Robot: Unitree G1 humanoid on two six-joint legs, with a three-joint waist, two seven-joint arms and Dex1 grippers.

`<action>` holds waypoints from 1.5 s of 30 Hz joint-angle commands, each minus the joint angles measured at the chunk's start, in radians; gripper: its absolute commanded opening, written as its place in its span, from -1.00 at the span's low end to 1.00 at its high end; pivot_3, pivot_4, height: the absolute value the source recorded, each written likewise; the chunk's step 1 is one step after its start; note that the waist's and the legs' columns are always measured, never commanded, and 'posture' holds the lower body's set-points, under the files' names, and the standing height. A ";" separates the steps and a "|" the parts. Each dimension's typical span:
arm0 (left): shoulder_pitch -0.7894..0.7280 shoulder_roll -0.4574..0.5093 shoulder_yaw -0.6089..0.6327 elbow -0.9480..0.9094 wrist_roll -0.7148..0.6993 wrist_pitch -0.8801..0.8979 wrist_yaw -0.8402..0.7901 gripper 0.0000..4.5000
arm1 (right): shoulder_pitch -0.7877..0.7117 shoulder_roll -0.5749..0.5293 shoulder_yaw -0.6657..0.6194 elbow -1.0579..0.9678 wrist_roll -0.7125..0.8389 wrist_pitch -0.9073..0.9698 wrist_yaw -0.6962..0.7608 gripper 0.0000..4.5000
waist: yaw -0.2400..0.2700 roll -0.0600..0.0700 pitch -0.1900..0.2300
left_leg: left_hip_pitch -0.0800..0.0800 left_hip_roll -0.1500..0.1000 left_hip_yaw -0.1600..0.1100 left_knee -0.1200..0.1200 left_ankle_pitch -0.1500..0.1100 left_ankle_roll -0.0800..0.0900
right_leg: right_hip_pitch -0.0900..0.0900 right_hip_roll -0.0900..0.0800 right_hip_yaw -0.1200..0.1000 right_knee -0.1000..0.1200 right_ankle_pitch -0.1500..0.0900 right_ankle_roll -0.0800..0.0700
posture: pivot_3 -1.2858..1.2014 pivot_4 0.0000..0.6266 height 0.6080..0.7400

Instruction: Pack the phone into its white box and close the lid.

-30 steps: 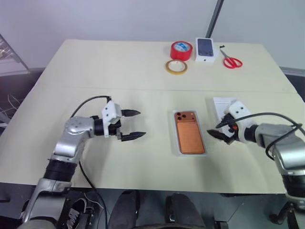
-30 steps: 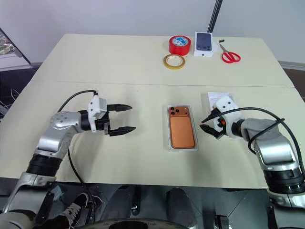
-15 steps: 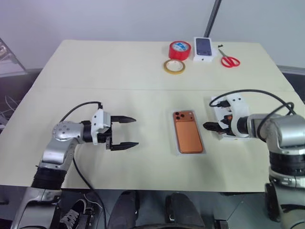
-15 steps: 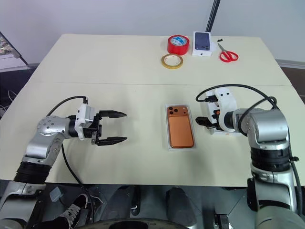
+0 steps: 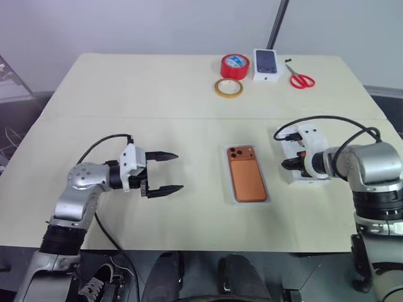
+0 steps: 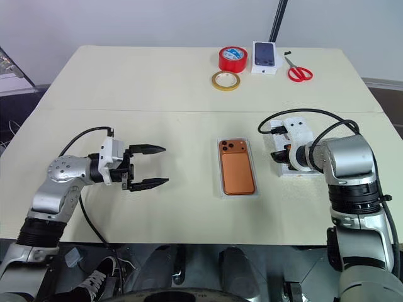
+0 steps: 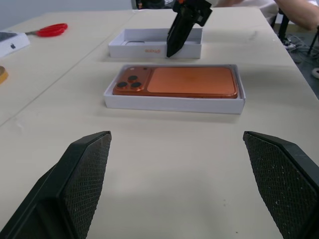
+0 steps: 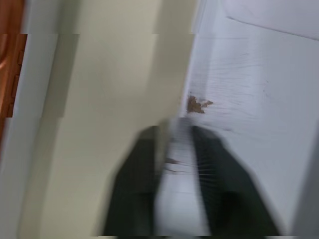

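The right gripper [image 7: 175,47] now points steeply down at the lid [image 5: 301,165] instead of lying low and level between the lid and the phone [image 5: 247,177]. Its wrist is rolled over and its arm is drawn in above the lid. Its jaws, apart a second ago, are now closing on the lid's near wall, one finger inside and one outside. The left gripper [image 5: 165,172] sits slightly farther from the phone.

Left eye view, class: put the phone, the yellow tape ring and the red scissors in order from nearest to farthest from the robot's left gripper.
Measured from the left gripper:
1. The phone, lying in the white box at the table's middle.
2. The yellow tape ring, toward the far edge.
3. The red scissors, at the far right corner.
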 commanded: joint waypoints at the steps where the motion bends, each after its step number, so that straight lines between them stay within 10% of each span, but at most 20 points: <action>1: -0.003 0.004 0.020 -0.032 -0.016 0.013 0.021 1.00 | 0.027 0.015 -0.028 0.002 -0.005 -0.021 -0.023 -0.97 | 0.000 0.000 0.000 | 0.000 0.000 0.000 0.000 0.000 0.000 | 0.000 0.000 0.000 0.000 0.000 0.000 | 0.03 -0.52 1.00; 17: -0.023 -0.046 0.018 -0.026 -0.023 0.086 0.100 1.00 | 0.011 0.343 -0.459 -0.077 0.253 -0.173 0.027 -0.97 | -0.001 0.001 0.001 | 0.000 0.001 0.001 -0.001 0.000 0.000 | -0.002 0.003 0.000 0.002 0.000 0.000 | 0.03 -0.52 1.00; 23: -0.013 -0.079 0.025 -0.073 -0.052 0.166 0.175 1.00 | 0.005 0.651 -0.700 -0.271 0.564 0.066 -0.012 -0.97 | -0.002 0.001 0.001 | 0.000 0.002 0.000 -0.001 0.000 0.000 | -0.002 0.002 0.000 0.003 0.000 0.000 | 0.03 -0.52 1.00; 29: -0.005 -0.095 0.020 -0.114 -0.064 0.185 0.196 1.00 | 0.226 0.717 -0.630 -0.279 1.051 0.075 -0.279 -0.97 | 0.003 0.001 0.001 | 0.000 0.001 0.000 -0.001 0.000 0.000 | -0.002 0.001 0.000 0.002 0.000 0.000 | 0.03 -0.52 1.00; 34: 0.000 -0.095 0.034 -0.133 -0.086 0.187 0.198 1.00 | 0.463 0.464 -0.347 -0.270 1.604 -0.192 -0.591 -0.97 | -0.003 0.002 0.001 | 0.000 0.001 0.001 -0.001 0.000 0.000 | -0.001 0.000 0.001 0.001 0.000 0.000 | 0.03 -0.52 1.00; 40: 0.020 -0.098 0.017 -0.154 -0.100 0.202 0.194 1.00 | 0.545 0.336 -0.175 -0.280 1.686 -0.407 -0.607 -0.97 | -0.006 0.001 0.001 | 0.000 0.002 0.001 -0.001 0.000 0.001 | -0.001 0.004 0.001 0.001 0.000 0.000 | 0.03 -0.52 1.00; 45: 0.055 -0.130 -0.031 -0.172 -0.057 0.166 0.215 0.16 | 0.548 0.328 -0.106 -0.260 1.686 -0.496 -0.651 -1.00 | 0.001 0.001 0.001 | 0.000 0.002 0.001 0.000 -0.001 0.001 | 0.000 0.003 0.001 0.000 0.000 0.000 | 0.03 -0.52 1.00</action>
